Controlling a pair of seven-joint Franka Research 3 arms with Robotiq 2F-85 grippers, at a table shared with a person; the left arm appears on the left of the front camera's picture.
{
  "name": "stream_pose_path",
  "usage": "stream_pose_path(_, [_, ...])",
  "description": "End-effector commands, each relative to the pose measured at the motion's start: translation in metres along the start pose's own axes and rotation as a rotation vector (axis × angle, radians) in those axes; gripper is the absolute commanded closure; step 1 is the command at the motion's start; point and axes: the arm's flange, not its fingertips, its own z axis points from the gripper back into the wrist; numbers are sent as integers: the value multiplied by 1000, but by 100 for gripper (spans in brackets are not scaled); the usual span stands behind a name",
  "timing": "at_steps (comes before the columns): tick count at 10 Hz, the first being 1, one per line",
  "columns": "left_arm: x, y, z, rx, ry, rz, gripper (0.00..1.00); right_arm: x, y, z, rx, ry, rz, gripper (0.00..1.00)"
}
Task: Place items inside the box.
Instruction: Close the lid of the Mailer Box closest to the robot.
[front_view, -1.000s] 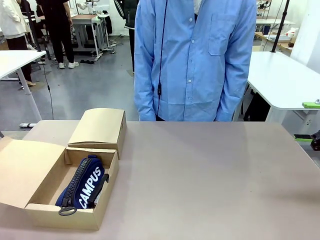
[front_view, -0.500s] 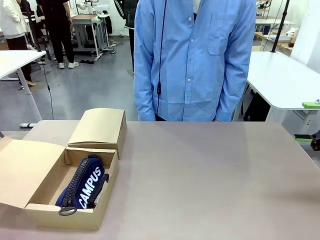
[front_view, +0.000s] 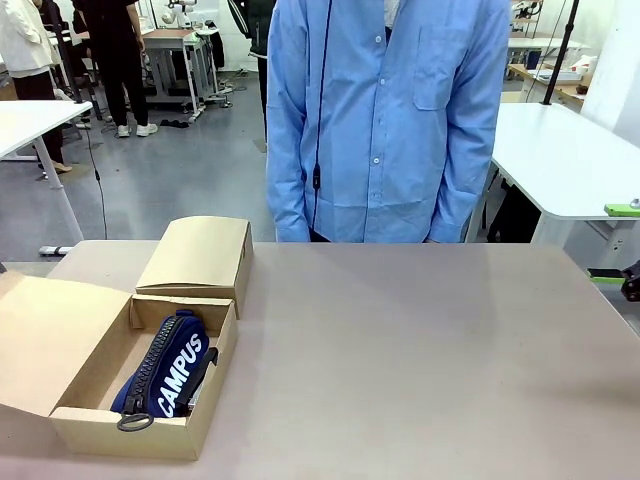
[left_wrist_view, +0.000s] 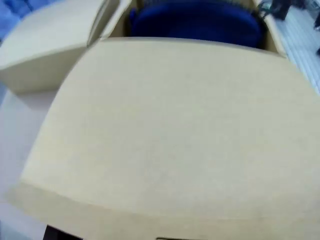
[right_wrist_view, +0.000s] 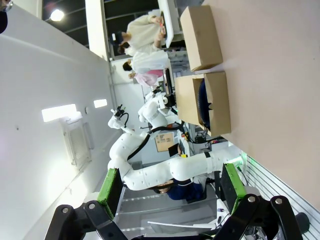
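- Far left, the flap lid of the box: lying open and flat, same as a second ago.
- Seen up close from the left wrist view, that same flap, with a bit of blue pouch past its far edge.
- Left gripper: somewhere close above the flap, going by that view. Cannot tell if spread or pressed together.
- Inside the box: one navy zip pouch with "CAMPUS" in white, lying on a slant, its zip ring hanging over the near wall. Not moved at all.
- Under the pouch: too hidden to count anything more.
- Just behind the box, touching its far corner: one shorter cardboard box, shut.
- So, counting cardboard boxes: two. Counting pouches: one.
- Middle and right of the table: plain brown top, same as before.
- Behind the table: one person in a blue shirt, standing, arms down at the sides.
- Far right, the right gripper: green pads spread wide, pinching nothing, looking sideways across the table at both boxes.
- What changed: really nothing on the table, only the left gripper coming down toward the flap.
- What that means: probably the packing is almost over. Maybe time to fold the flap down next, but only a guess.
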Motion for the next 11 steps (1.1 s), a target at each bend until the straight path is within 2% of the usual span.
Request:
stream_pose_path(1, [12,-7,14,-1,-150,-73,0,-1,7,1,12,-2,-20,0])
stream_pose_path(3, [38,-20,18,6,-270,-135,0,-1,7,1,12,-2,-20,0])
stream_pose_path(4, [52,-26,16,20,-300,-159,0,-1,7,1,12,-2,-20,0])
stream_pose_path(6, [85,-33,-2,64,-296,-196,0,-1,7,1,12,-2,-20,0])
stream_pose_path(8, [123,-44,-31,0,-333,-229,0,-1,7,1,12,-2,-20,0])
stream_pose_path(10, [139,-52,-73,-103,-307,-234,0,-1,7,1,12,-2,-20,0])
stream_pose_path(11, [142,-52,-98,-103,-264,-245,0,-1,7,1,12,-2,-20,0])
